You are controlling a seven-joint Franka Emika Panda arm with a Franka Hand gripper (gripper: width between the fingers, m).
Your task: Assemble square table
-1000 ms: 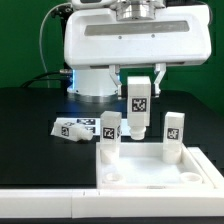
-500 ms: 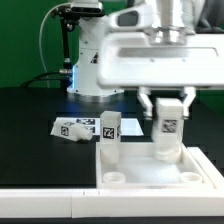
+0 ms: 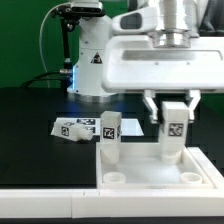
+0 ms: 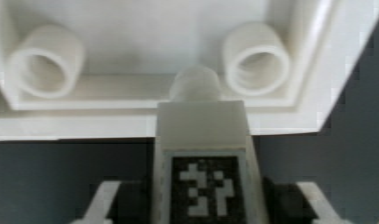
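Note:
The square table's white top [image 3: 150,172] lies at the front, sockets up, and fills the far part of the wrist view [image 4: 150,95]. A tagged leg [image 3: 110,135] stands in its back left corner. In the wrist view two empty sockets show on it [image 4: 44,60] [image 4: 257,60]. My gripper [image 3: 171,112] [image 4: 204,205] is shut on another tagged leg [image 3: 175,130] [image 4: 204,140], held upright over the top's front right part. In the exterior view it covers a second standing leg. A further leg [image 3: 68,128] lies flat on the black table.
The arm's white base [image 3: 95,65] stands behind the parts, with a cable [image 3: 45,50] at the exterior view's left. A white band [image 3: 45,205] runs along the front edge.
My gripper has carried the leg toward the exterior view's right and lower, from above the top's middle to its front right part. In the last half second it shifted only slightly.

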